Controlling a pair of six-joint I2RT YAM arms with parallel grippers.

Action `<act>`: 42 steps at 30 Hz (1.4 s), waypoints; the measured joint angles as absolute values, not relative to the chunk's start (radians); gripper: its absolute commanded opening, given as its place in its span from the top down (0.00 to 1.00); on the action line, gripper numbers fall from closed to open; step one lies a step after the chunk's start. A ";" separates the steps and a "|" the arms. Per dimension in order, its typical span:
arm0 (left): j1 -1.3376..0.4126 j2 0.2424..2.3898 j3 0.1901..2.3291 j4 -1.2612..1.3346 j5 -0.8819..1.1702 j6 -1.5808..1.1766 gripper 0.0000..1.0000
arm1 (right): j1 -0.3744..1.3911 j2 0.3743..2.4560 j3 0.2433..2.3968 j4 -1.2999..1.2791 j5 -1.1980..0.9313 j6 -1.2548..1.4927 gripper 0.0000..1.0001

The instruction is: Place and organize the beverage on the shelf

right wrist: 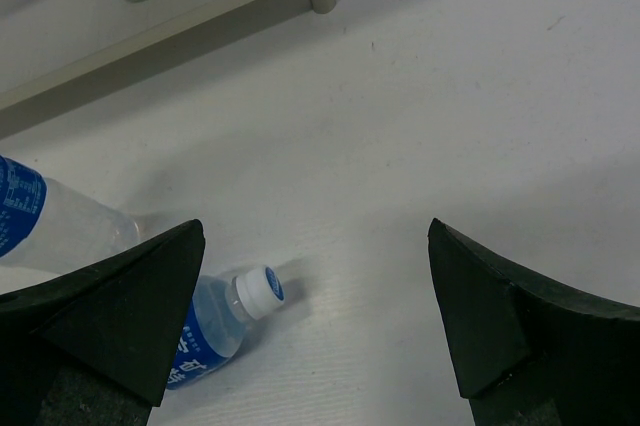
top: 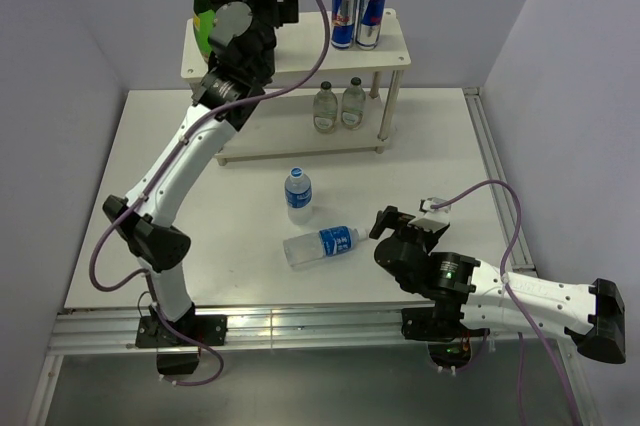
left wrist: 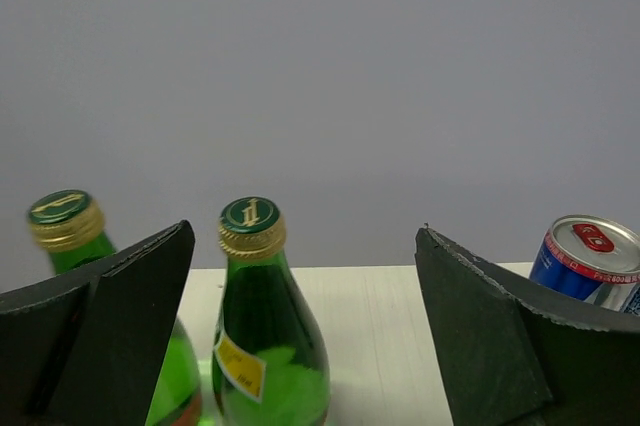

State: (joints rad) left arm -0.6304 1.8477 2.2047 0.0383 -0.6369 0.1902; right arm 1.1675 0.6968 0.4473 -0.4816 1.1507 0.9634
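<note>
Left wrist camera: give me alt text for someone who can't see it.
A green glass bottle with a gold cap stands on the cream shelf between the dark fingers of the open left pincer; a second green bottle is partly hidden behind one finger. A blue-and-silver can peeks in at the right edge, grey wall behind.

Six bottles (top: 298,191), two cans (top: 344,14), one shelf (top: 312,59)

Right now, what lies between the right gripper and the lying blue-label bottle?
Nothing: only bare white table separates the right gripper from the lying bottle, as the top external and right wrist views show.
</note>
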 measured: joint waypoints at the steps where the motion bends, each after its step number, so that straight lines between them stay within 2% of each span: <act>1: -0.639 1.830 2.189 0.043 -0.652 0.197 0.01 | 1.167 0.697 0.447 -0.482 1.151 0.963 0.00; 9: -0.788 1.605 1.922 0.139 -0.797 0.276 0.01 | 1.167 0.699 0.447 -0.481 1.150 0.963 0.00; 14: -0.896 1.427 1.765 0.085 -0.841 0.221 0.01 | 1.168 0.709 0.447 -0.480 1.151 0.960 0.00; 19: -1.010 1.180 1.465 -0.021 -0.835 0.001 0.01 | 1.168 0.717 0.447 -0.479 1.150 0.960 0.00; 23: -1.029 1.032 1.110 -0.036 -0.836 -0.208 0.02 | 1.168 0.722 0.447 -0.476 1.150 0.954 0.00; 28: -1.031 1.052 0.809 -0.044 -0.808 -0.378 0.02 | 1.168 0.741 0.447 -0.471 1.149 0.951 0.00; 31: -1.032 1.067 0.705 0.000 -0.782 -0.419 0.03 | 1.167 0.747 0.447 -0.470 1.143 0.949 0.00; 42: -1.032 1.204 0.645 0.289 -0.747 -0.451 0.03 | 1.168 0.749 0.447 -0.463 1.139 0.948 0.00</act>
